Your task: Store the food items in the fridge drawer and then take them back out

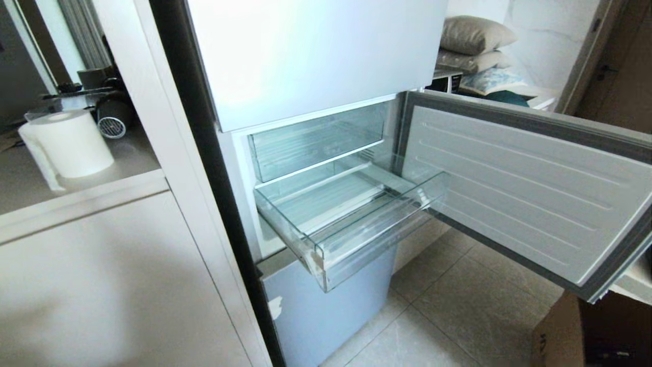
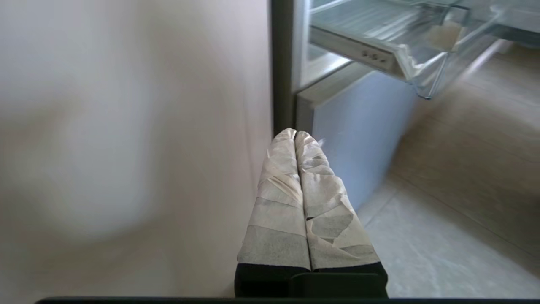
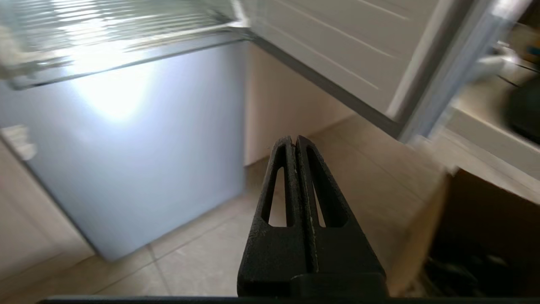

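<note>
The fridge drawer (image 1: 368, 243) is pulled out of the open middle compartment. It is clear plastic with a ribbed floor and a white tape scrap (image 1: 317, 263) on its near front corner, and nothing lies in it. The food items are out of view. Neither arm shows in the head view. In the left wrist view my left gripper (image 2: 294, 133) is shut and empty, its tape-wrapped fingers low beside the cabinet, below the drawer (image 2: 415, 69). My right gripper (image 3: 294, 138) is also shut and empty, with black fingers above the floor and under the drawer (image 3: 105, 25).
The compartment door (image 1: 519, 188) stands swung open to the right. A second clear bin (image 1: 316, 140) sits above the drawer. The lower fridge door (image 1: 326, 316) is closed. A paper towel roll (image 1: 69, 142) stands on the left counter. A cardboard box (image 1: 591, 331) sits on the floor at right.
</note>
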